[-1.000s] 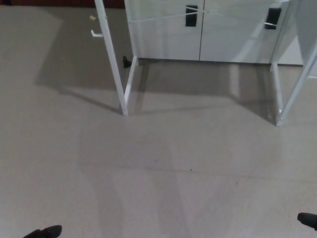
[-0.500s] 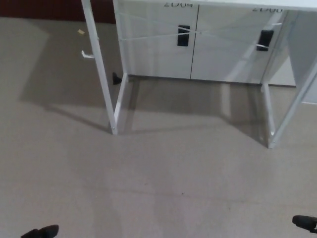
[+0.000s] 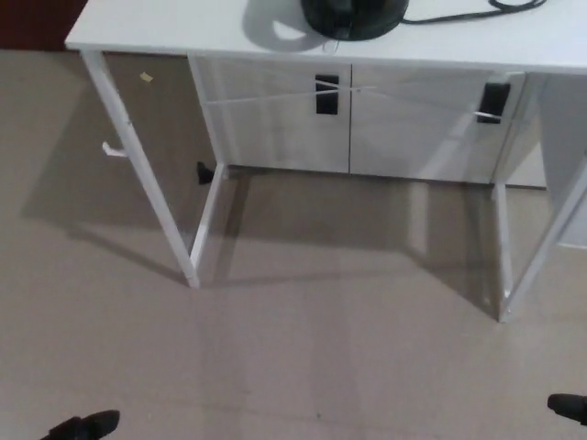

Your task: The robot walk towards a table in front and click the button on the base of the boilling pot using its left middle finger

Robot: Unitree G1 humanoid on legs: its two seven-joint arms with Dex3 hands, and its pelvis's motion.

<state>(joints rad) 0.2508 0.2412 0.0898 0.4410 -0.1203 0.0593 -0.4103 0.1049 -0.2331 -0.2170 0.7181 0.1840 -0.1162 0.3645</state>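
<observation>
At the top edge of the head view, on the white flat-topped metal-legged table [image 3: 183, 32], sits the round black base of the boiling pot [image 3: 353, 18], probably rigid, calling for a light fingertip press, while both hands are partly open, their tips seen at the bottom corners.

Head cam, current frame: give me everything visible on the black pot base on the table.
Only the lower part of the black base shows; the top edge of the picture cuts off the rest. It is round, dark and slightly glossy, sitting flat on the white table near its front edge and casting a shadow to its left. A black cable runs off to its right across the tabletop. No button can be made out. Neither hand is near it.
</observation>
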